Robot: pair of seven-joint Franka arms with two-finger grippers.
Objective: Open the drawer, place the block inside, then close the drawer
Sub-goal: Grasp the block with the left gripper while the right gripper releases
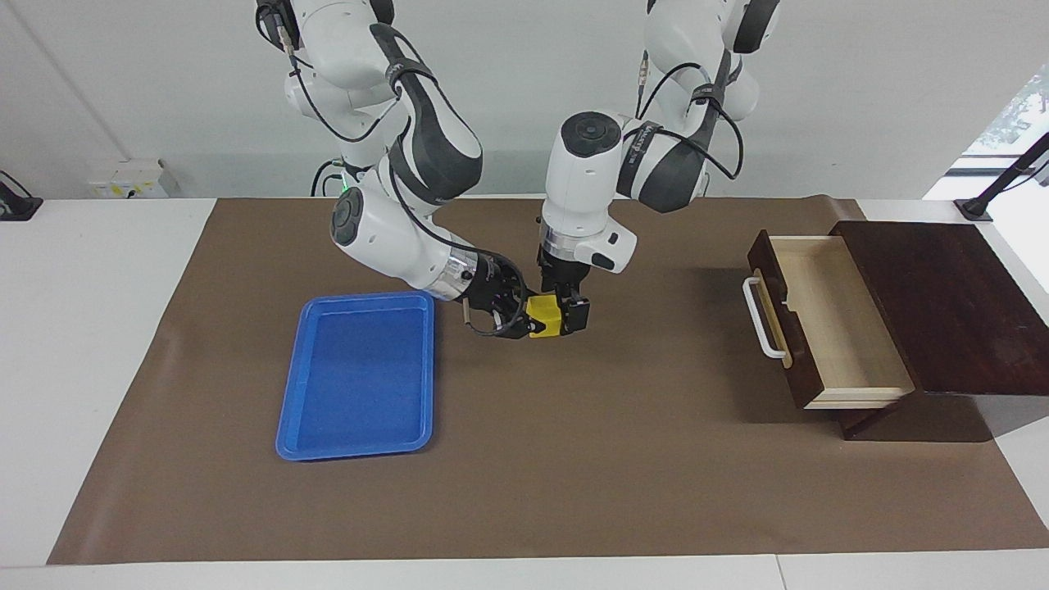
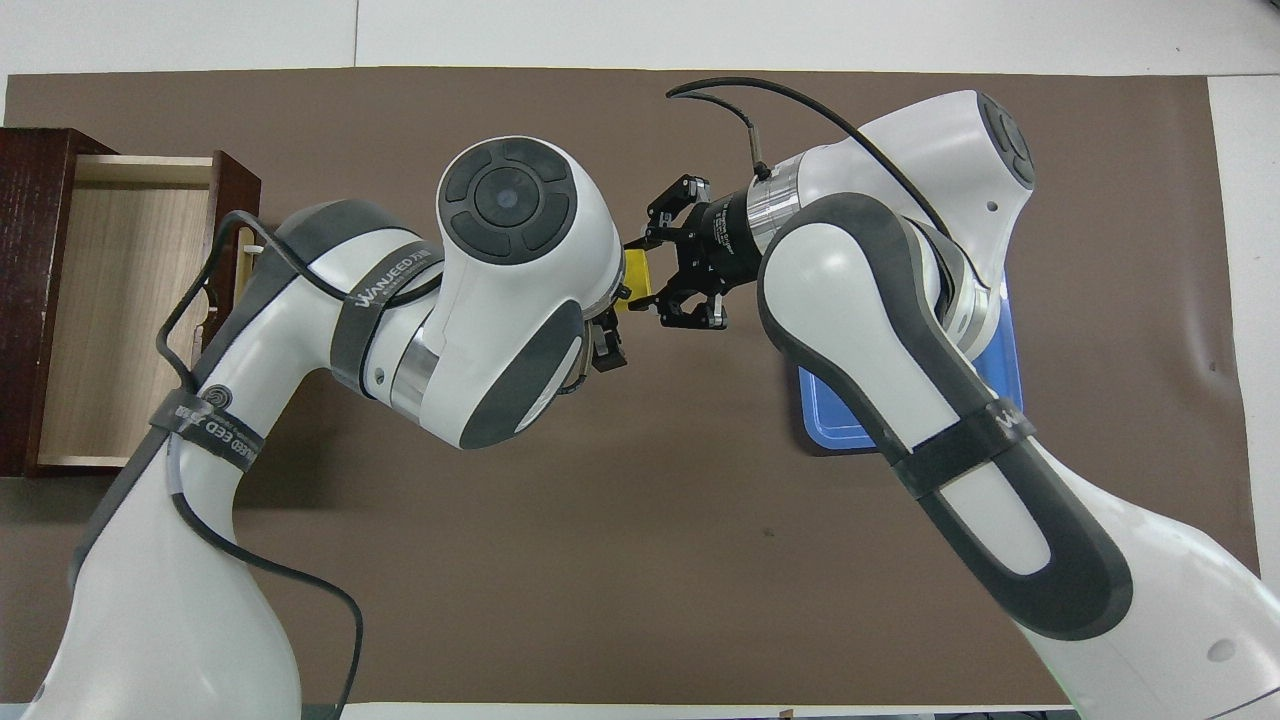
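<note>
The yellow block (image 1: 545,316) is up in the air over the mat's middle, between the two grippers. My right gripper (image 1: 527,319) is shut on it from the blue tray's side. My left gripper (image 1: 565,318) comes down from above and sits at the block's drawer-side face, against it. In the overhead view only a sliver of the block (image 2: 636,278) shows beside the right gripper (image 2: 642,277); the left gripper is mostly hidden under its own arm. The dark brown drawer (image 1: 836,319) stands pulled open at the left arm's end, its pale interior empty, white handle (image 1: 760,319) facing the mat's middle.
A flat blue tray (image 1: 356,373) lies empty on the brown mat toward the right arm's end; it also shows in the overhead view (image 2: 845,425), partly under the right arm. The drawer's cabinet top (image 1: 942,303) is bare.
</note>
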